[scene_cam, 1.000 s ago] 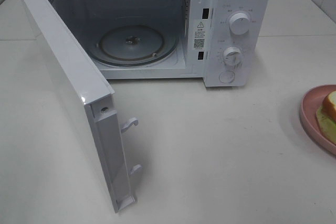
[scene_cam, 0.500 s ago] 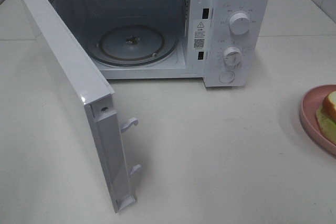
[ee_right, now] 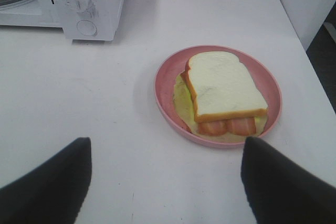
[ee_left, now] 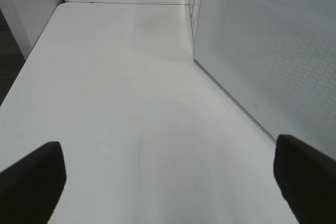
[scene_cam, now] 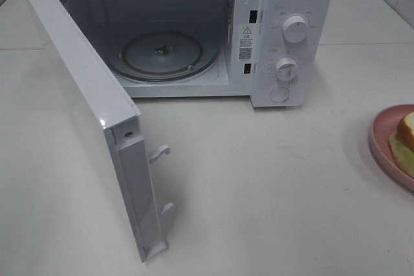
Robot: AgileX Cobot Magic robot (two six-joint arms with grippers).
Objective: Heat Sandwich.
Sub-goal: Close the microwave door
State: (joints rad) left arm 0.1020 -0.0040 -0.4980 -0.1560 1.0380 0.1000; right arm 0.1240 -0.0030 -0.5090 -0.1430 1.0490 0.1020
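The sandwich (ee_right: pixel 220 87), white bread with golden crust, a pale green layer and pink slices, lies on a round pink plate (ee_right: pixel 167 103) on the white table. In the high view only its edge (scene_cam: pixel 407 135) shows at the far right on the plate (scene_cam: pixel 383 139). The white microwave (scene_cam: pixel 291 4) stands at the back with its door (scene_cam: pixel 97 114) swung wide open and the glass turntable (scene_cam: pixel 162 55) bare. My right gripper (ee_right: pixel 165 182) is open, its fingers apart just short of the plate. My left gripper (ee_left: pixel 168 182) is open over bare table beside the door's outer face (ee_left: pixel 268 51).
The microwave's two knobs (scene_cam: pixel 296 29) and control panel face the front. The open door juts forward across the left half of the table. The table's right edge (ee_right: pixel 310 61) runs just to the right of the plate. Neither arm shows in the high view.
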